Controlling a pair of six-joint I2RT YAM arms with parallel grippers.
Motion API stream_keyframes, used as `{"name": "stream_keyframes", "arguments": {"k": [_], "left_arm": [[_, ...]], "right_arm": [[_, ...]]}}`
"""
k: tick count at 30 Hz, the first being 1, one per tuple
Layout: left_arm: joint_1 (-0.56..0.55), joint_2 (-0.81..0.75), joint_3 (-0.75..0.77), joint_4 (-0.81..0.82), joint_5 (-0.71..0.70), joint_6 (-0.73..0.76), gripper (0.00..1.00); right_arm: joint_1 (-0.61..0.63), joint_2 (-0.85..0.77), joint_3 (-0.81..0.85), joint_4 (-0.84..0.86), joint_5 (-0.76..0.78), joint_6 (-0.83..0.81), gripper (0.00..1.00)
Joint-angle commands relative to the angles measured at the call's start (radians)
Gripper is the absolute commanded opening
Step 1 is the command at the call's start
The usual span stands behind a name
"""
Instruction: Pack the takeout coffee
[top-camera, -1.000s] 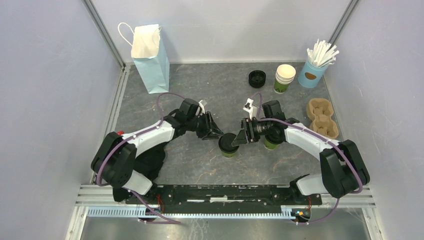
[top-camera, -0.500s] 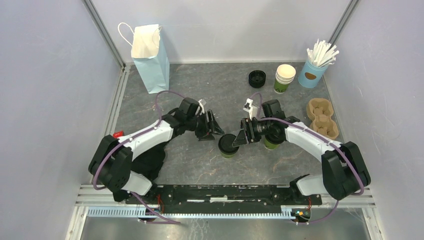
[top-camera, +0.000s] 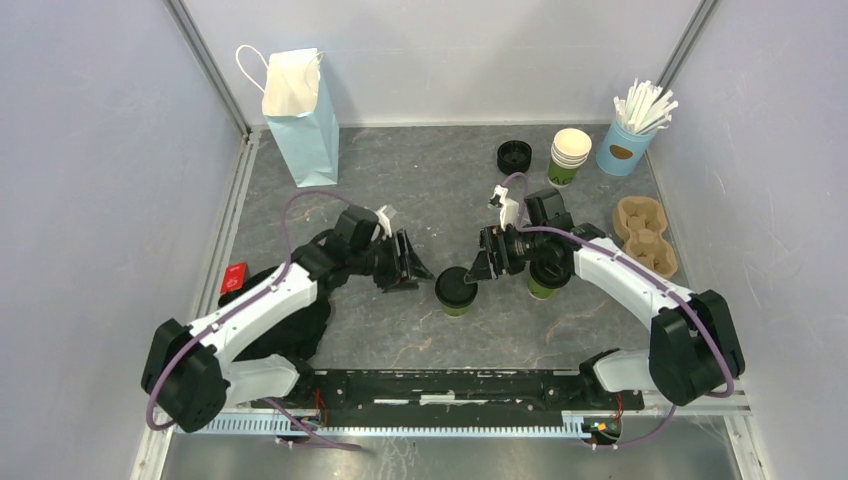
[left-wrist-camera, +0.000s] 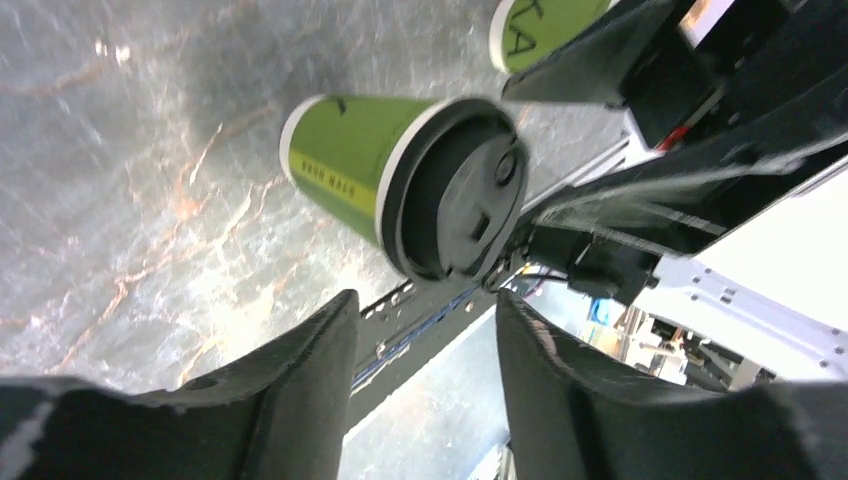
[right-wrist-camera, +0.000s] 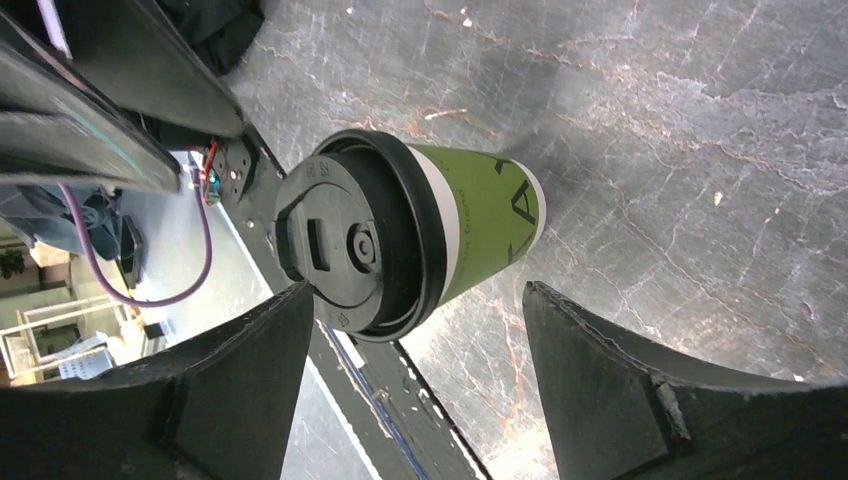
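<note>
Standing upright near the middle of the worktop (top-camera: 420, 170), a lidded cup (top-camera: 456, 290) sits between the two arms. The right end effector (top-camera: 480, 270) is spread, with the cup framed between its fingers but not gripped. The left end effector (top-camera: 412, 266) is also spread, just beside the cup and holding nothing. A second cup (top-camera: 543, 289) stands near the first, partly under the right arm.

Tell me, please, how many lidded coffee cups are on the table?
2. One lidded cup stands centrally; the second cup stands right of it, partly hidden beneath the right arm.
</note>
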Motion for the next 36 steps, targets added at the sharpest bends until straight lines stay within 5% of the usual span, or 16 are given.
{"name": "stream_keyframes", "arguments": {"k": [1,26,36], "left_arm": [[-0.04,-0.042,-0.103,0.026,0.048,-0.097,0.57],[-0.098,0.107,-0.097,0.163,0.053,-0.132,0.55],[-0.102,0.212,-0.085,-0.074,-0.149,-0.013,0.51]], "right_arm": [[0.004,-0.002,-0.015,0.104,-0.035,0.062,0.82],[0.017,0.072,-0.088,0.204,-0.087,0.095,0.71],[0.017,0.092,-0.252,0.252,0.042,0.066,0.6]]}}
